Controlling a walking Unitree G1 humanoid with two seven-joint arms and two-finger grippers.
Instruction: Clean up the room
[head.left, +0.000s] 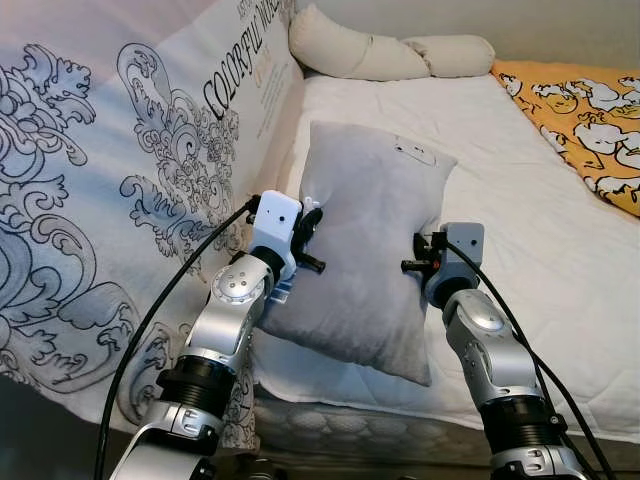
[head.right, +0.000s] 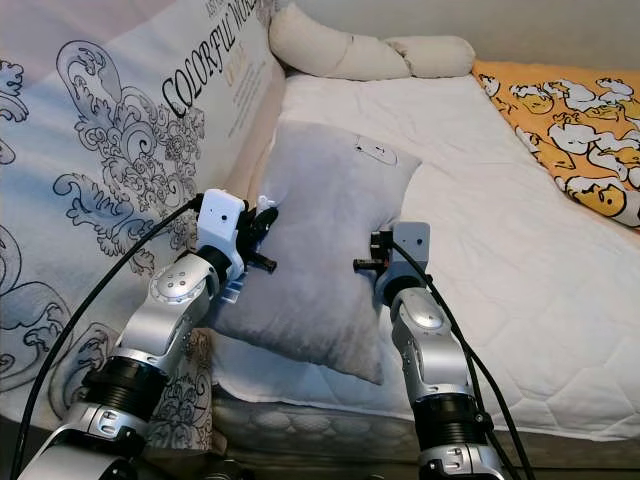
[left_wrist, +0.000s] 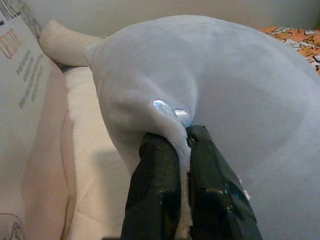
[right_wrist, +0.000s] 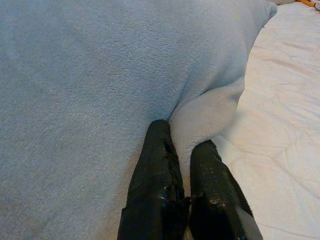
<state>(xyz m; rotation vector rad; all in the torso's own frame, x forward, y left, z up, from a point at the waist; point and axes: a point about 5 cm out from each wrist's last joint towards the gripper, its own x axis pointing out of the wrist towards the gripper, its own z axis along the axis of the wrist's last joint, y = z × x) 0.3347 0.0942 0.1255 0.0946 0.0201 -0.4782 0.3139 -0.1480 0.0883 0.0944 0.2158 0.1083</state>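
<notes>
Both of our grippers are pinching the soft grey rectangular velour pillow (head.left: 365, 250), one on each long side. Our left gripper (left_wrist: 186, 136) has its black fingers (left_wrist: 155, 185) closed on a fold of fabric at the pillow's left edge; our right gripper (right_wrist: 182, 137) has its fingers (right_wrist: 155, 165) clamped on a pinch of cloth at the right edge. We see the pillow lying tilted over the near left part of the white quilted mattress (head.left: 520, 240), just beside the white printed bedding with grey scrollwork (head.left: 110, 190). Well beyond it, by the wall, lies a cream bolster pillow (head.left: 385, 52), and an orange patterned blanket (head.left: 585, 110) covers the far right.
</notes>
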